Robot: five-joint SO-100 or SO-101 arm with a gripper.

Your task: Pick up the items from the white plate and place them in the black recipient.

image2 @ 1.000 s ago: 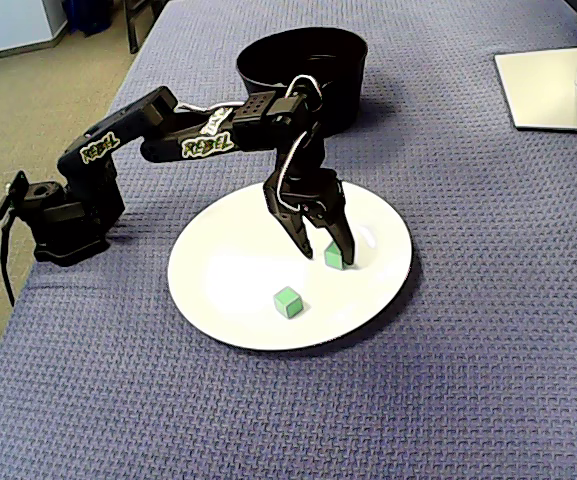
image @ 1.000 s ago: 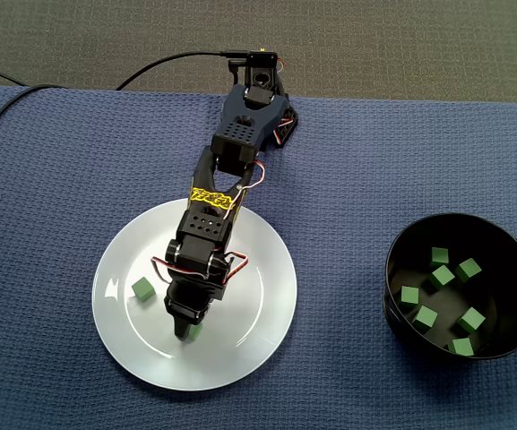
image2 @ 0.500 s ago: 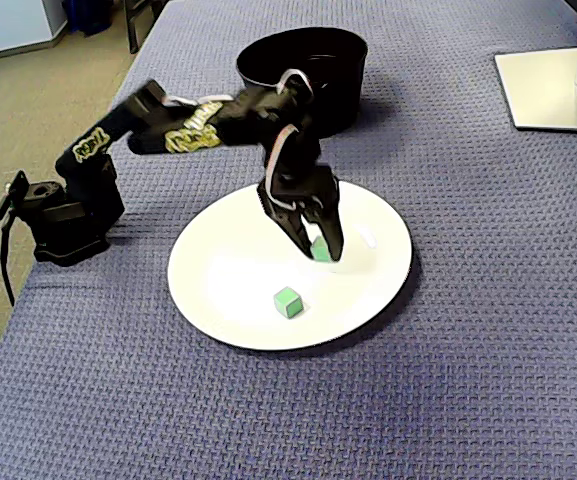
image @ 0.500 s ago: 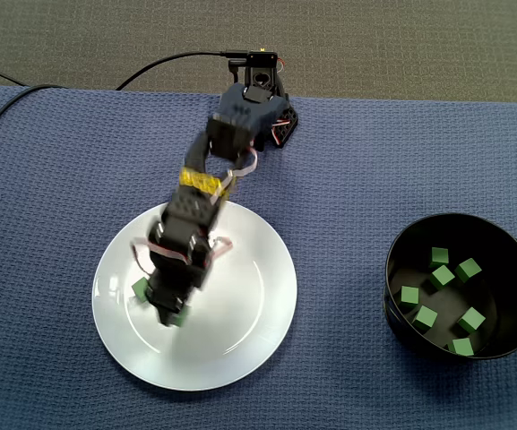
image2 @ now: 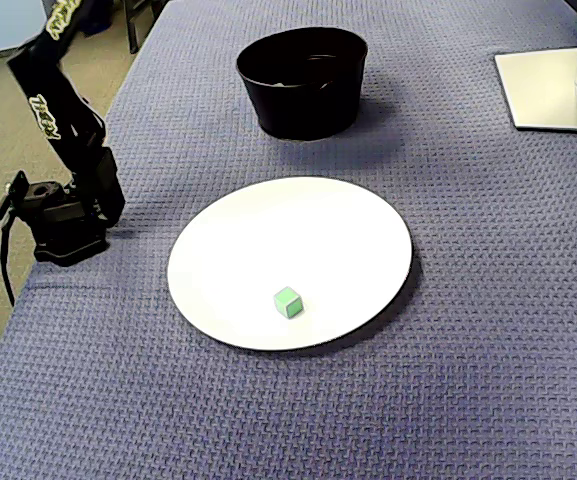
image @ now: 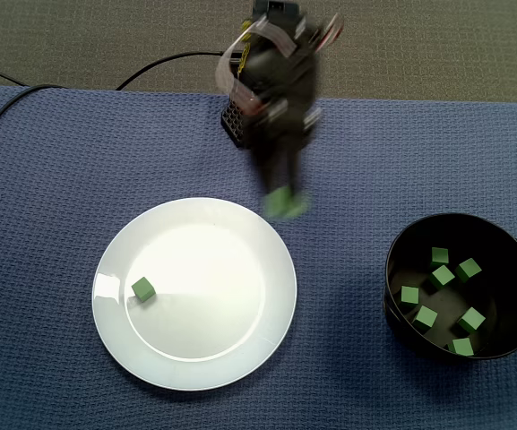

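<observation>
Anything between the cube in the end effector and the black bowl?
Nothing visible. The end effector holds the green cube over blue cloth, and only bare cloth lies between it and the black bowl.

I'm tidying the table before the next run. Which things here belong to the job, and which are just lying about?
Job: white plate, loose cube on it, held cube in the hand, black bowl holding more cubes.
Not part of it: monitor stand, blue cloth.
</observation>
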